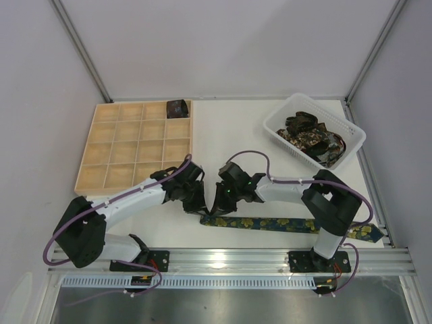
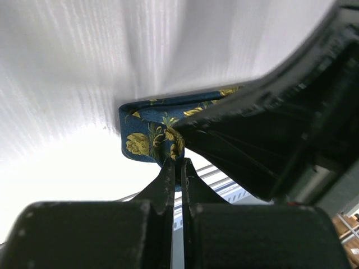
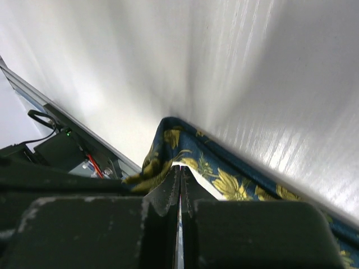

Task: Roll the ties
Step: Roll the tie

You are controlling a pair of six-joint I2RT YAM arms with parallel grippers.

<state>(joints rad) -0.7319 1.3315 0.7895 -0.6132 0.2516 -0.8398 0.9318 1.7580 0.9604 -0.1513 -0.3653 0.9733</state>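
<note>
The navy tie (image 1: 283, 224), laid along the table (image 1: 229, 135) at 6 o'clock, is gripped at its folded end by the left tool (image 2: 177, 163) and right tool (image 3: 179, 171), both clamped narrow.

White table (image 1: 229, 135), pale grey walls (image 1: 223, 40)

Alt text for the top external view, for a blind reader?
The left gripper and right gripper are both shut on the left end of a navy tie lying flat along the near edge of the table. Back left sits a wooden tray with a rolled tie in one corner cell; back right, a white basket holds more ties.
</note>
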